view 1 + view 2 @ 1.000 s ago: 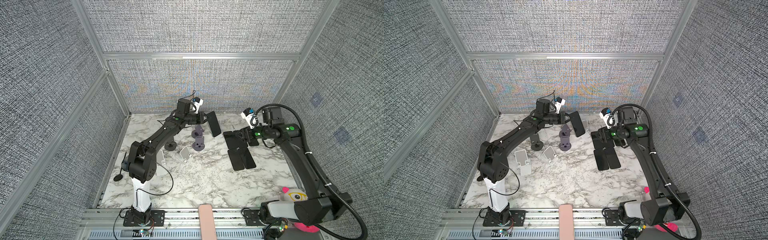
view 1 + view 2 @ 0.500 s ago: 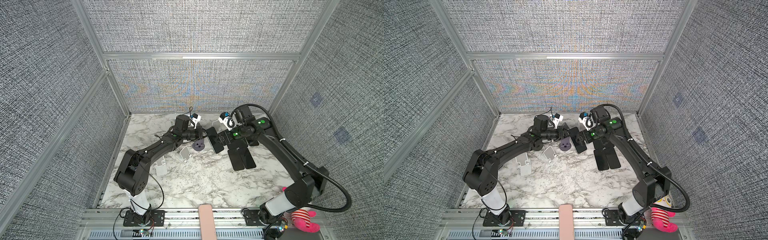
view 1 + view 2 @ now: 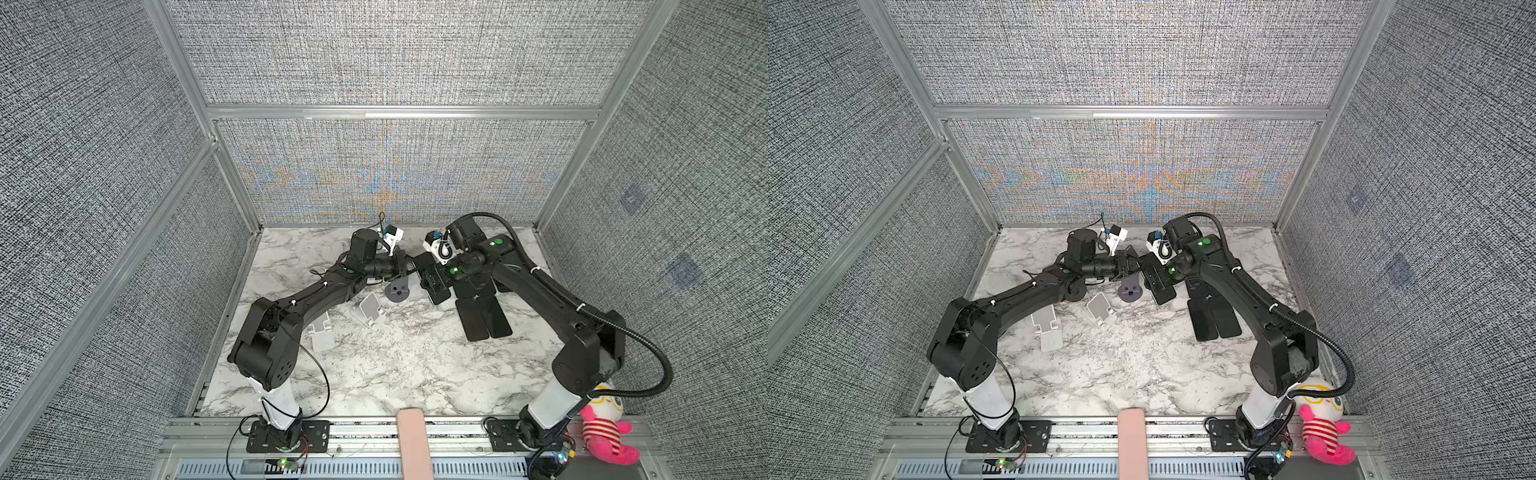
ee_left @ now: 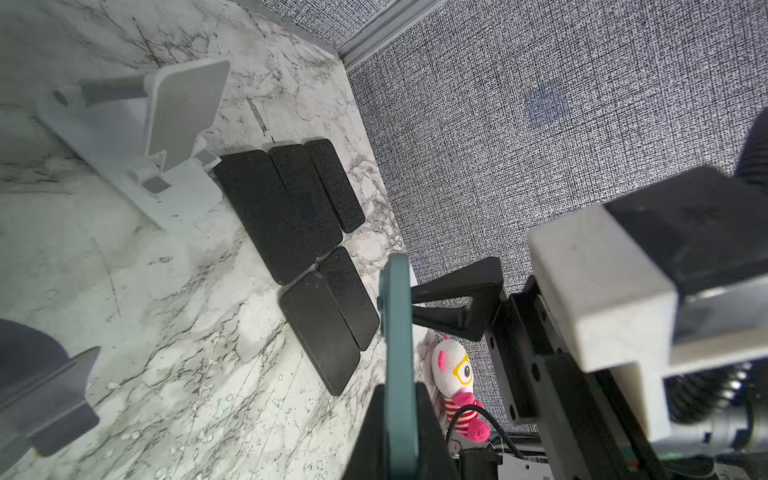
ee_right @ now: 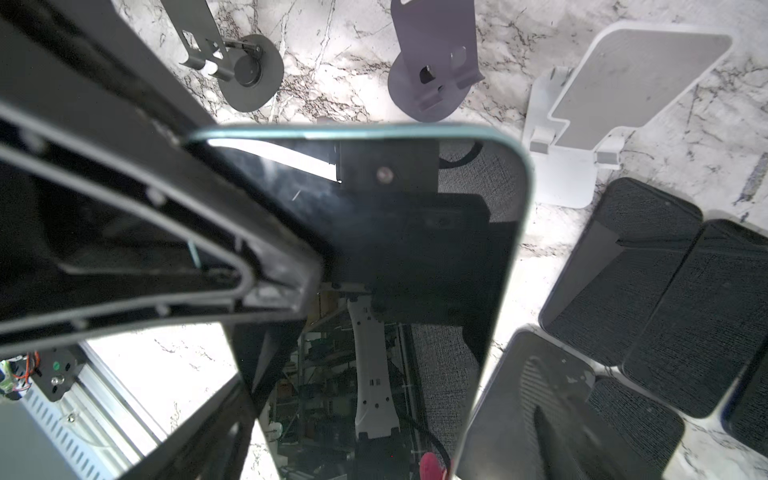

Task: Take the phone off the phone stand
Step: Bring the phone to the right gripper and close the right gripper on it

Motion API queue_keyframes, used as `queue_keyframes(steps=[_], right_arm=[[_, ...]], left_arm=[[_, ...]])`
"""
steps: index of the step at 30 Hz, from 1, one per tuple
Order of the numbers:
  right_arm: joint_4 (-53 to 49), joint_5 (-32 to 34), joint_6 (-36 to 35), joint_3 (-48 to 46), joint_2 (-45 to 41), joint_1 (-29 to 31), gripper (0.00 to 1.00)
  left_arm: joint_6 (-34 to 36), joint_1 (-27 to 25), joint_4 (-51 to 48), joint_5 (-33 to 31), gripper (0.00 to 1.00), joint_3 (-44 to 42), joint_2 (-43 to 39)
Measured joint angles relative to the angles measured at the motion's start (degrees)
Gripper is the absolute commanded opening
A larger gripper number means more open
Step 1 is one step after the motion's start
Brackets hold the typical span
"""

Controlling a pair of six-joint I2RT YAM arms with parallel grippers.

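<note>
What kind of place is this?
Probably a robot test booth: grey fabric walls, metal frame, left arm and right arm at a marble table, phones and a phone stand.

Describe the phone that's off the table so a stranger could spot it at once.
Go to the back middle of the marble table. The phone is held up there by the left gripper. Unlike the black phones lying flat beside it, it has a teal rim.

Top pair: high at front, facing down over whole desk.
Wrist cams: close, low; both catch white stand.
</note>
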Motion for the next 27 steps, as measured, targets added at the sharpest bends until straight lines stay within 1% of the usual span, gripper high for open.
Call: queue_keyframes(steps=[9, 16, 22, 24, 26, 27], right_arm=[[2.8, -0.6, 0.8, -1.1, 1.6, 0.2, 0.76], [3.3, -1.1, 0.4, -1.2, 2.0, 0.2, 0.57], [3.3, -1.0, 0.3, -1.2, 1.8, 0.2, 0.47], [3.3, -0.7, 0.2, -1.2, 1.7, 0.2, 0.45], [3.1, -0.5, 0.2, -1.2, 1.7, 0.2, 0.44], [3.1, -0.4, 0.2, -1.2, 1.7, 0.2, 0.44]], left_arm=[[-3.1, 0.0, 3.3, 0.1, 0.00, 0.0, 1.0], [-3.8, 0.0, 3.9, 0.3, 0.00, 0.0, 1.3], [-4.2, 0.0, 4.5, 0.2, 0.01, 0.0, 1.5], [-4.7, 0.0, 5.2, 0.3, 0.09, -0.2, 1.7], [-5.0, 0.0, 6.0, 0.4, 0.22, -0.3, 1.9], [-5.2, 0.0, 6.6, 0.4, 0.26, -0.5, 2.0]])
